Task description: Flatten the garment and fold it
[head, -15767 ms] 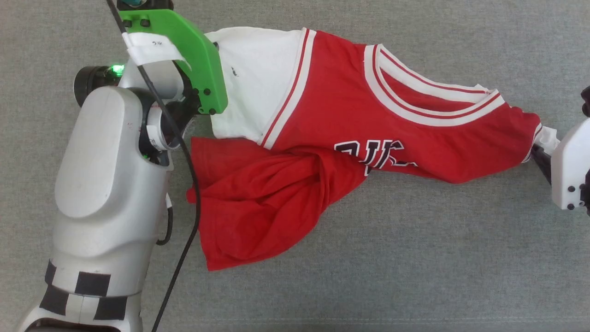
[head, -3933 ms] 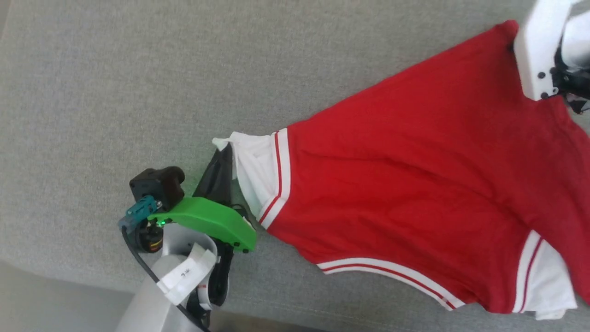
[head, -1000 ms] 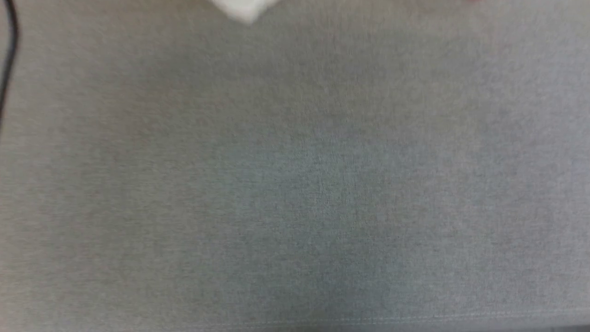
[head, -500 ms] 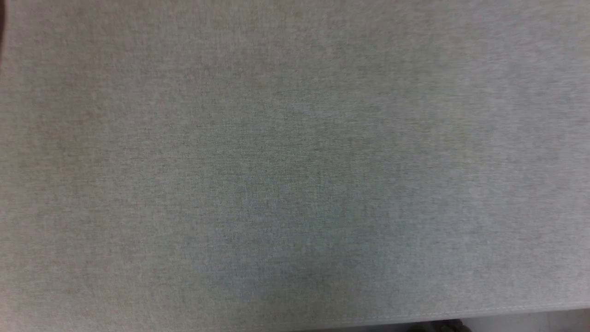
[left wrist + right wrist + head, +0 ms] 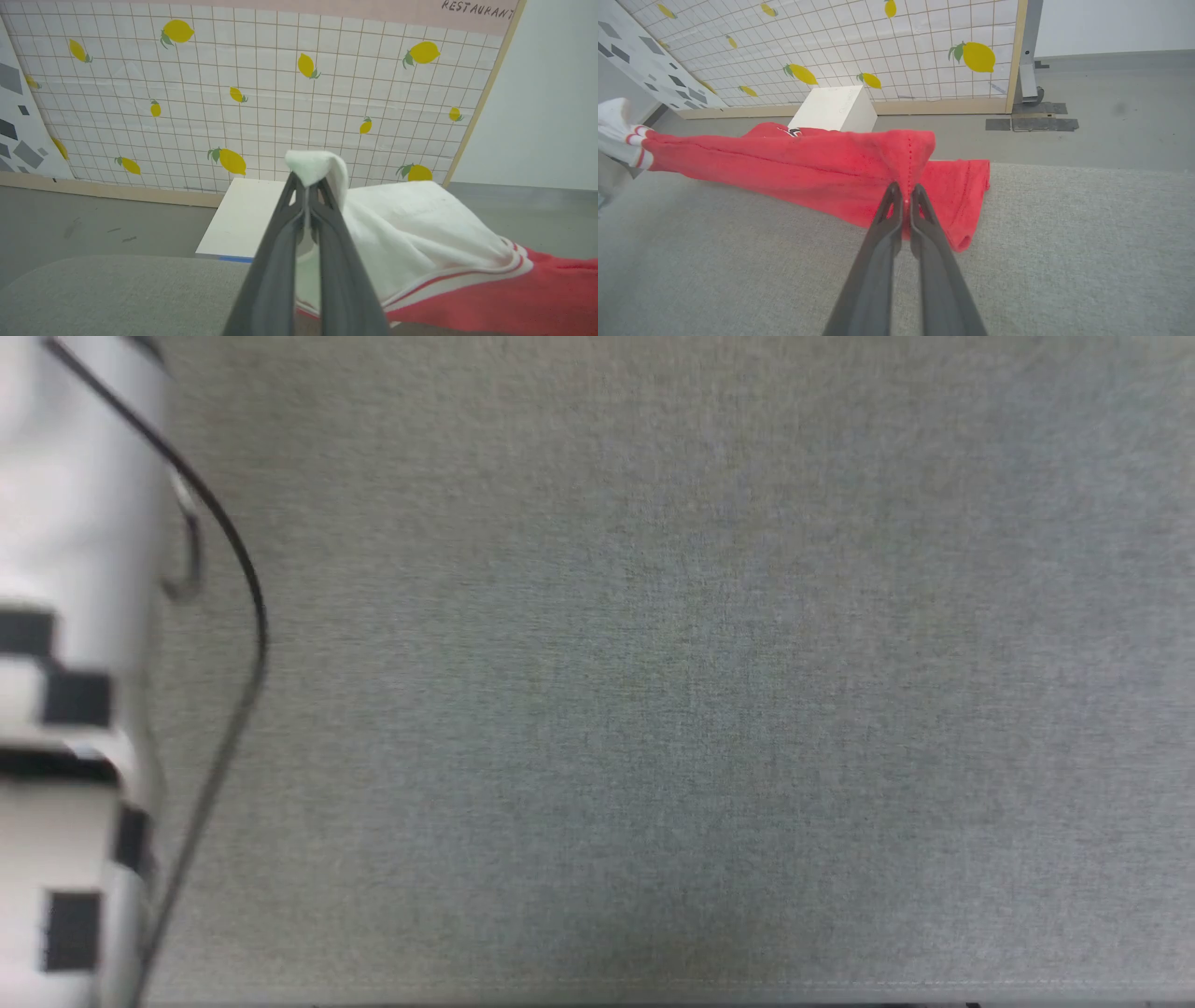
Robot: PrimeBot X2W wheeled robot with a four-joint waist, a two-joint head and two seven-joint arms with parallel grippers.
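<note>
In the left wrist view my left gripper (image 5: 306, 184) is shut on the white sleeve of the garment (image 5: 420, 233), which drapes to the right into red cloth with striped trim. My right gripper (image 5: 906, 191) is shut on a red edge of the garment (image 5: 808, 163) in the right wrist view. There the cloth is pulled long and taut toward the white sleeve at far left, lifted off the grey table (image 5: 738, 270), with one red corner resting on it. In the head view my pale left arm (image 5: 65, 663) with black squares shows blurred at the left edge.
A lemon-patterned tiled panel (image 5: 280, 84) stands behind the table, with a white box (image 5: 243, 214) on the floor before it. A black cable (image 5: 224, 616) runs along my left arm. Grey cloth covers the table (image 5: 653, 709).
The head camera has kept shifting; my left arm and its cable have come into the left edge of its view. The white scrap at the top earlier is out of frame.
</note>
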